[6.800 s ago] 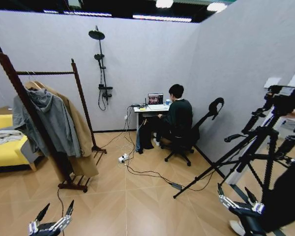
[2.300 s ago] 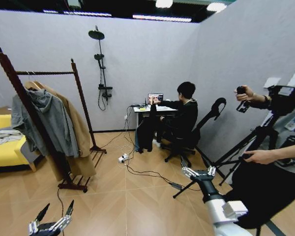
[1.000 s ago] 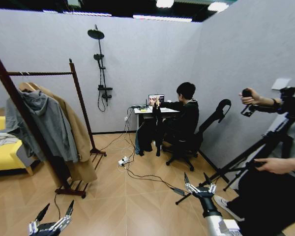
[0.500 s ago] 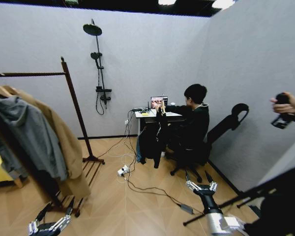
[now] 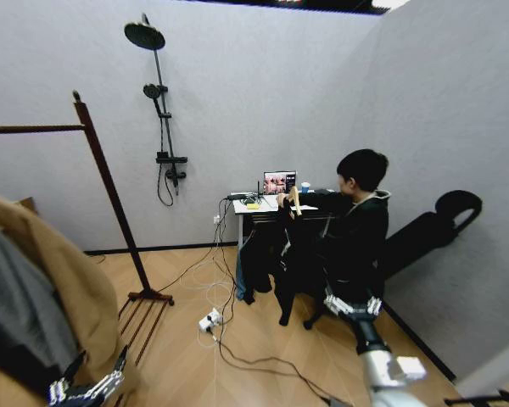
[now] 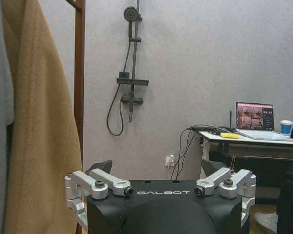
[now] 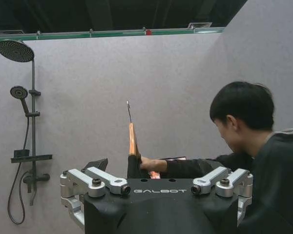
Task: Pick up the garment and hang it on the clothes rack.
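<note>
Grey walls (image 5: 237, 76), wooden floor (image 5: 237, 339), wall shower (image 5: 157, 102), small desk (image 5: 259, 208).

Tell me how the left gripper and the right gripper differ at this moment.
The left gripper sits low at the robot's side, next to the tan coat; the right gripper reaches forward, toward the garment that a person holds up by its hanger. The left gripper is near the clothes rack; the right gripper is far from it. Both are open and hold nothing.
</note>
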{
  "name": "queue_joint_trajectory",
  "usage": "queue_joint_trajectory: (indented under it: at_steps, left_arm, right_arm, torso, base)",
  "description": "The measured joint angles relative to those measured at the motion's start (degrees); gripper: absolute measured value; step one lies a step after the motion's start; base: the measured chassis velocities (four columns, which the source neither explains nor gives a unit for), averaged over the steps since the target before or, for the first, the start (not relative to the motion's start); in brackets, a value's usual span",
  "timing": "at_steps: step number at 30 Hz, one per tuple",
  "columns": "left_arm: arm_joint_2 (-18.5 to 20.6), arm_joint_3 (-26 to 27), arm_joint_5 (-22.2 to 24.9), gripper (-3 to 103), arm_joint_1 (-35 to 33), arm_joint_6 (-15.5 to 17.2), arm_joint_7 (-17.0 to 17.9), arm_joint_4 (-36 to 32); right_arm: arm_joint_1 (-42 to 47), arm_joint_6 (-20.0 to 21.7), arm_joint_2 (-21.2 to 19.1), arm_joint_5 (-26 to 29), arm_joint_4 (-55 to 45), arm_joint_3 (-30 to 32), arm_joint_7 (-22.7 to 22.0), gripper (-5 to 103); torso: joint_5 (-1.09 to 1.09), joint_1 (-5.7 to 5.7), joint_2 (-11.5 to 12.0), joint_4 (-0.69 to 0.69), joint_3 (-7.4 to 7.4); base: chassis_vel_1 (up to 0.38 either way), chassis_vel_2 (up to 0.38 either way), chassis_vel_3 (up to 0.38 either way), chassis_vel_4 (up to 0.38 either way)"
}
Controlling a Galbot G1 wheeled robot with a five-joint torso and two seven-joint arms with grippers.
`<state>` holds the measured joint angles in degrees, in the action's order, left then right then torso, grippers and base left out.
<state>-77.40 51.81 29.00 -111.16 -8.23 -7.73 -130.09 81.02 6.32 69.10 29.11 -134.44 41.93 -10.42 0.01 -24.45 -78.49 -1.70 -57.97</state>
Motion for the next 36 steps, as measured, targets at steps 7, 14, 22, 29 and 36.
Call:
queue_joint_trajectory:
  at_steps: [7,14,22,29,36]
  left_arm:
    - [0.00,0.00,0.00,100,0.00,0.00,-0.01,0.00]
    - [-0.01,0.00,0.00,100,-0.01,0.00,-0.02,0.00]
    - [-0.01,0.00,0.00,100,0.00,0.00,0.00,0.00]
    - [-0.01,0.00,0.00,100,0.00,0.00,-0.01,0.00]
    - [-0.01,0.00,0.00,100,0.00,0.00,0.00,0.00]
  right_arm:
    - [-12.56,6.36,-11.75,8.93,6.64,1.73,0.08,100]
    - [-28.10,5.17,-14.02,7.04,23.47,-8.13,3.92,100]
    - [-48.30,2.70,-7.93,3.40,39.54,-19.20,3.76,100]
    - [-53.32,0.69,-4.76,-0.13,48.75,-22.59,4.69,96]
    - [-54.55,-2.22,-2.30,-1.53,51.69,-24.85,5.54,76]
  torso:
    - [0.00,0.08,-0.02,0.00,0.02]
    - [-0.01,0.17,-0.07,-0.04,0.04]
    - [-0.03,0.06,-0.03,0.02,0.02]
    - [-0.01,0.08,-0.03,-0.03,0.02]
    - [-0.02,0.08,-0.03,0.00,0.02]
  base:
    - [-0.060,0.084,0.042,-0.023]
    - [0.049,-0.061,-0.046,0.061]
    - [0.000,0.000,0.000,0.000]
    - [0.000,0.000,0.000,0.000]
    - [0.000,0.000,0.000,0.000]
